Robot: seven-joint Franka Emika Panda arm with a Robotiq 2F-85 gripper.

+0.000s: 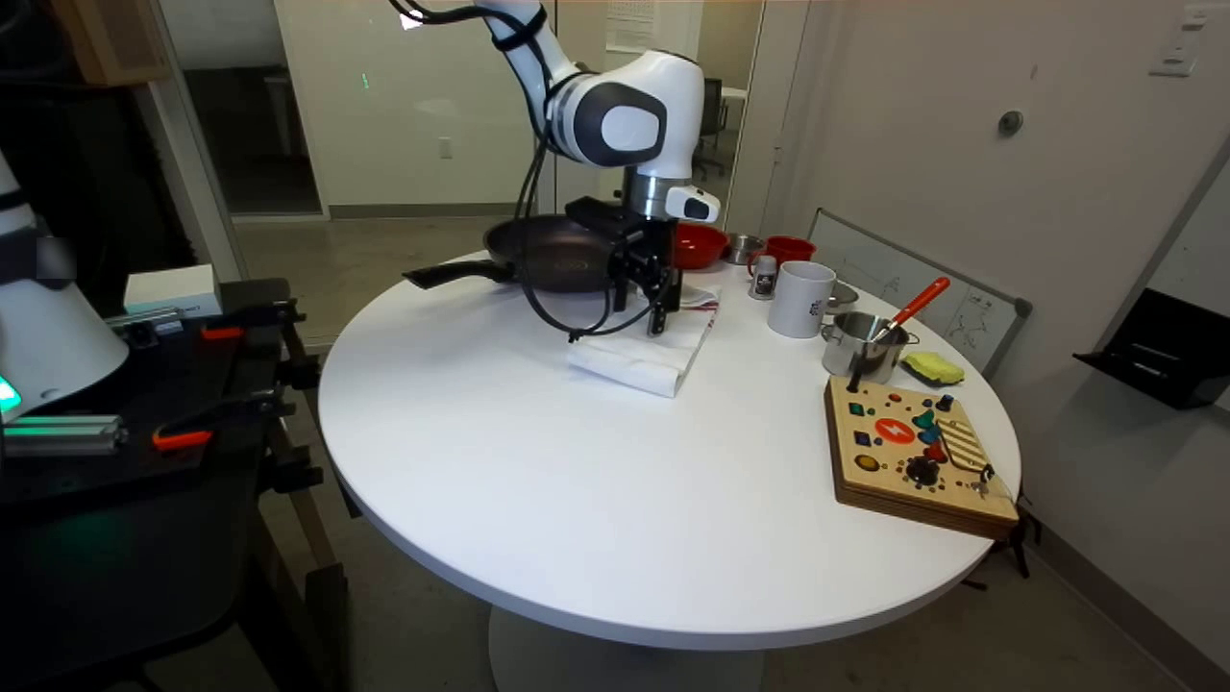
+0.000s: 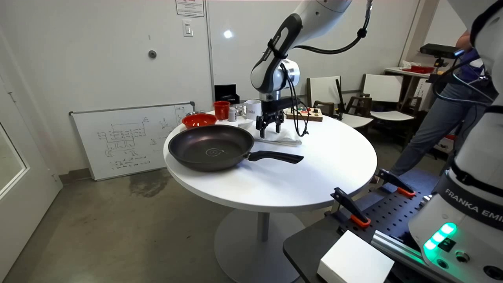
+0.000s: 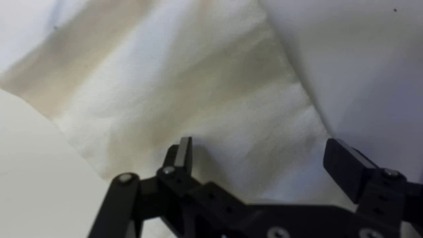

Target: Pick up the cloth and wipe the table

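The white cloth lies folded and flat on the round white table, beside the frying pan. Thin reddish stripes show at its far edge. It also shows in an exterior view, partly behind the gripper. My gripper points down over the cloth; it also shows in an exterior view. In the wrist view the cloth fills the middle, wrinkled and blurred. There the gripper has its fingers wide apart with cloth below and between them. Whether the tips touch the cloth cannot be told.
A dark frying pan stands next to the cloth, handle outward. A red bowl, red mug, white mug, shaker, steel pot, yellow sponge and wooden board stand along the table's edge.
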